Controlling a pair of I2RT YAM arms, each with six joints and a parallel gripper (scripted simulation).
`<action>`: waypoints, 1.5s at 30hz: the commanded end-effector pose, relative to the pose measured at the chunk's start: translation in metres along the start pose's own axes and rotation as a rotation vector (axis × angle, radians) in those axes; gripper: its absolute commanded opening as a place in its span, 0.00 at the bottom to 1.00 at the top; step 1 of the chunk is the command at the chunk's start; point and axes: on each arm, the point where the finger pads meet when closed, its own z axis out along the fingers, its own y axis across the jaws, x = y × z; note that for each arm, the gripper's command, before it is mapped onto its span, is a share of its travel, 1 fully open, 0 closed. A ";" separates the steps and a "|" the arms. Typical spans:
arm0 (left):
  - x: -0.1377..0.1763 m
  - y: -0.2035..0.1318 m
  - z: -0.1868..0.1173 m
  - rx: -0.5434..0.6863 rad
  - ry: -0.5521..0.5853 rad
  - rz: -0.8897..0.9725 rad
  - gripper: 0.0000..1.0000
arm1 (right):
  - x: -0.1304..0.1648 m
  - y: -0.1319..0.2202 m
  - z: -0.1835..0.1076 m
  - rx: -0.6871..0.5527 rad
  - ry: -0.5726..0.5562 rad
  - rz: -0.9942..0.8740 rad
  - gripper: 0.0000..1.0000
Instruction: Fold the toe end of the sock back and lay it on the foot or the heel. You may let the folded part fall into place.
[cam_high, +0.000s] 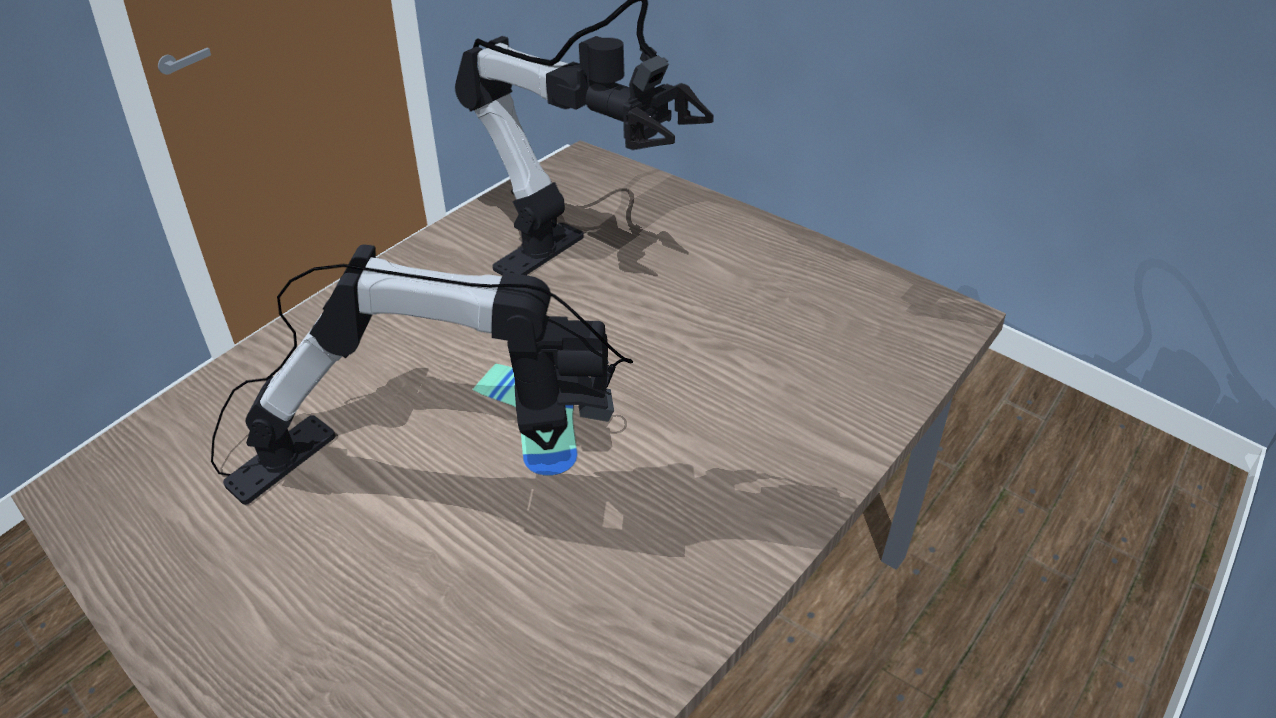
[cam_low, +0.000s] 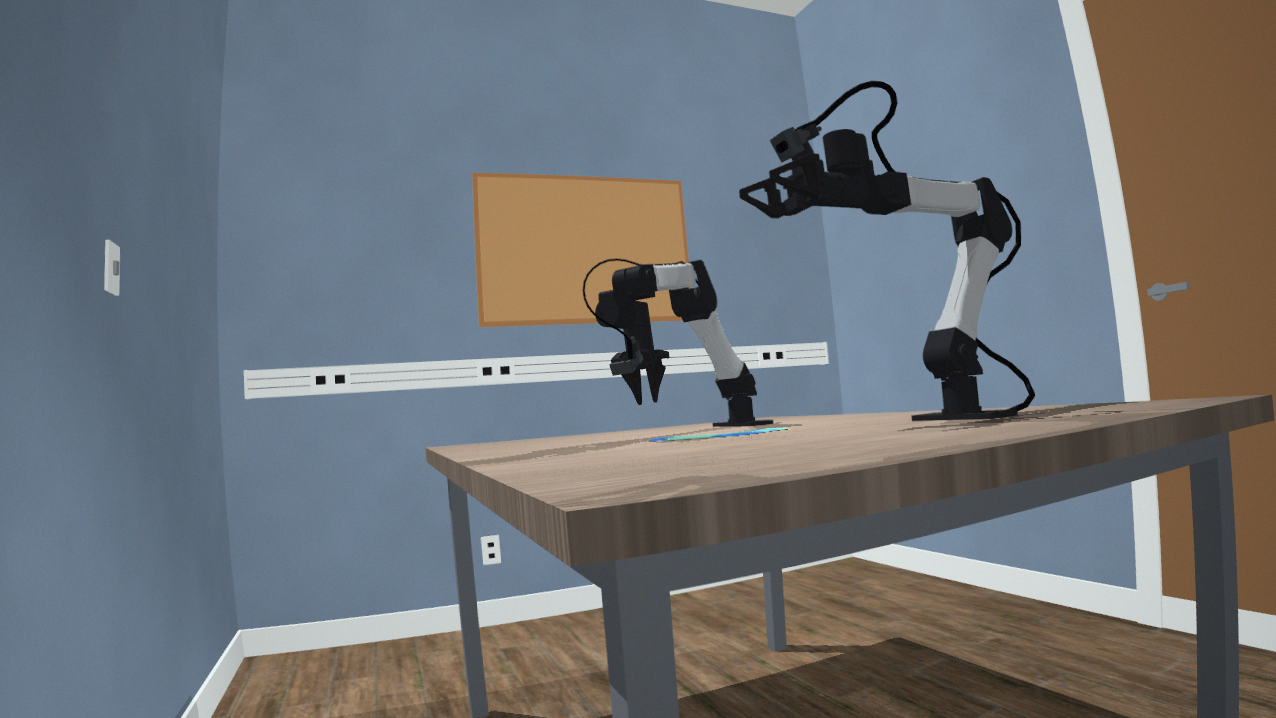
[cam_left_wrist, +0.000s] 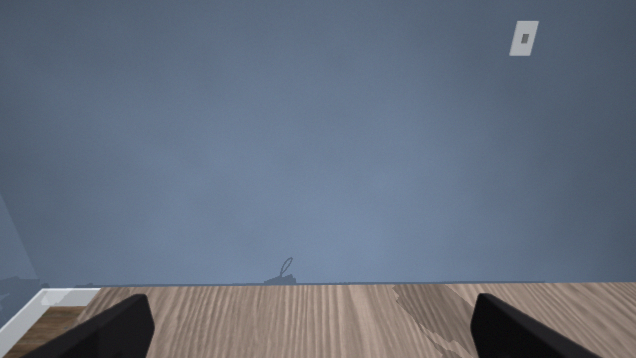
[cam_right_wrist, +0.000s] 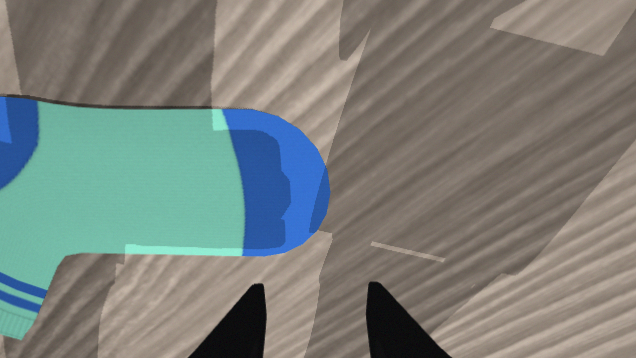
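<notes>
The green sock (cam_high: 493, 382) (cam_low: 704, 436) (cam_right_wrist: 150, 175) lies flat on the table. Its blue toe (cam_high: 549, 462) (cam_low: 657, 439) (cam_right_wrist: 300, 150) is unfolded. The blue heel (cam_right_wrist: 20, 155) shows at the left edge of the right wrist view; my right arm hides it in the top view. My right gripper (cam_high: 546, 444) (cam_low: 646, 400) (cam_right_wrist: 316, 298) points down above the table near the toe end. It is partly open, with nothing between its fingers. My left gripper (cam_high: 693, 128) (cam_low: 756, 183) (cam_left_wrist: 312, 310) is wide open and empty, high above the table and far from the sock.
The wooden table (cam_high: 383, 607) (cam_low: 803, 482) (cam_left_wrist: 250, 325) (cam_right_wrist: 575, 300) carries both arm bases (cam_high: 281, 455) (cam_high: 539, 250) near its door-side edge. The right arm's shadow falls across the toe and the wood beside it. Blue walls stand around.
</notes>
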 end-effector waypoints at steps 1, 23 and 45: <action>-0.014 0.000 -0.004 0.001 -0.037 -0.002 1.00 | 0.005 0.001 -0.009 -0.003 0.054 -0.015 0.33; -0.014 0.000 -0.004 0.001 -0.037 -0.002 1.00 | -0.011 -0.002 0.018 0.017 -0.049 -0.024 0.33; -0.014 0.000 -0.004 0.001 -0.037 -0.002 1.00 | -0.001 0.001 0.070 -0.002 0.032 -0.028 0.33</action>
